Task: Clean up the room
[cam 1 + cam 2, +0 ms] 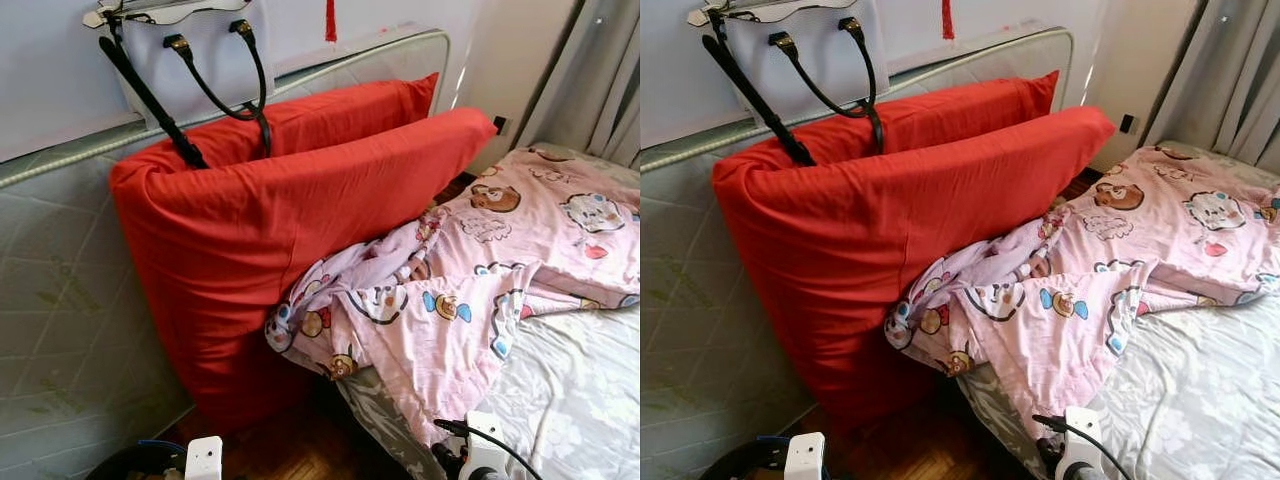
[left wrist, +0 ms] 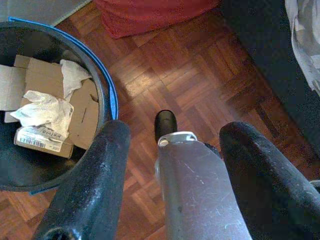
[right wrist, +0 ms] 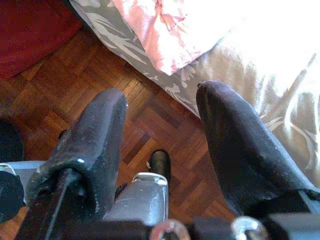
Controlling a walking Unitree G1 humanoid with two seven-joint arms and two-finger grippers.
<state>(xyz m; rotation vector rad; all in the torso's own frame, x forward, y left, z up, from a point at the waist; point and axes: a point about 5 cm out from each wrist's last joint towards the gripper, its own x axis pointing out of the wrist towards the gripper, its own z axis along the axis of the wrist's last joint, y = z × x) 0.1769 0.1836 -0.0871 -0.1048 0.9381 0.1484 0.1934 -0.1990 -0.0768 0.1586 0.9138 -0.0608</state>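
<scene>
A pink cartoon-print blanket [image 1: 470,290] lies crumpled across the bed's near corner, with one end hanging over the edge. One large red folded mattress leans upright against a standing mattress [image 1: 60,300]. A white handbag [image 1: 190,60] with black straps is against the wall above them. My left gripper [image 2: 177,129] hangs open above the wooden floor, beside a dark bin [image 2: 102,95] holding cardboard and crumpled tissue. My right gripper [image 3: 162,95] is open too, low by the bed's edge, with nothing between its fingers.
Grey patterned sheet [image 1: 580,400] covers the bed on the right. Curtains [image 1: 600,80] hang at the back right. A narrow strip of parquet floor [image 2: 200,75] runs between the red mattress and the bed. The bin's rim [image 1: 130,462] shows at the bottom left.
</scene>
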